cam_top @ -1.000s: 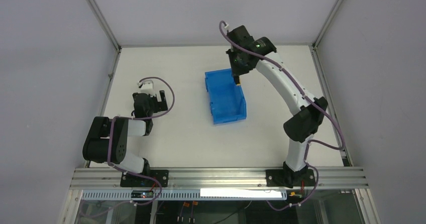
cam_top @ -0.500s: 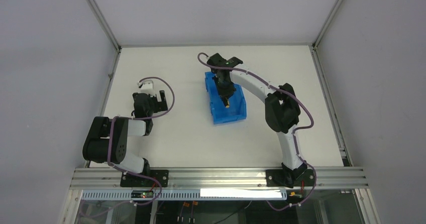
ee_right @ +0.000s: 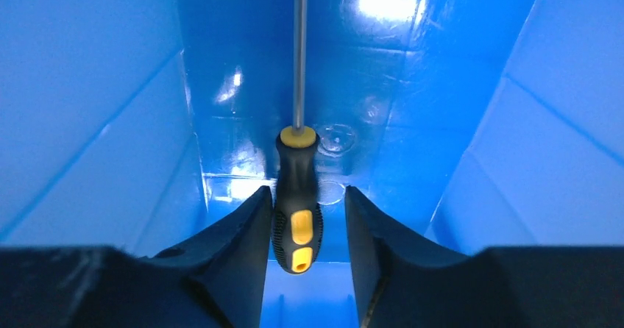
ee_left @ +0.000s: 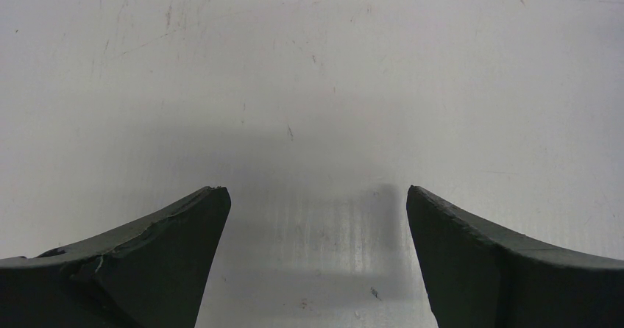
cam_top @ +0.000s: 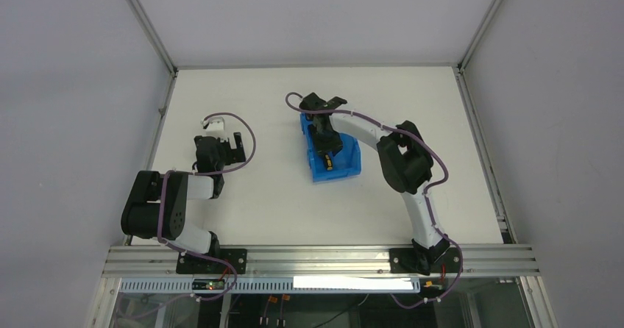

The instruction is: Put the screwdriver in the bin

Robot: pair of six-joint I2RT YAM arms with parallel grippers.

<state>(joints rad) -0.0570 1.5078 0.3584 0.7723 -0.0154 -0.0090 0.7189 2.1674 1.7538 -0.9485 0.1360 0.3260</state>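
The blue bin [cam_top: 347, 163] stands in the middle of the table, and my right gripper [cam_top: 327, 145] reaches down inside it. In the right wrist view the bin's blue walls [ee_right: 88, 85] fill the frame. The screwdriver [ee_right: 296, 218], black handle with yellow inserts, lies between the fingers of the right gripper [ee_right: 307, 190], its thin shaft pointing away along the bin floor. The jaws stand apart: the left finger touches the handle, and a gap shows on the right side. My left gripper [ee_left: 316, 192] is open over bare table, far left of the bin [cam_top: 229, 145].
White table with metal frame rails along its sides and grey walls beyond. The bin's walls stand close on both sides of the right gripper. The left arm [cam_top: 165, 207] sits folded at the near left.
The right arm swung from the bin's far right corner over the bin and down inside it with the screwdriver. Its jaws have parted from the handle. The left arm has not moved.
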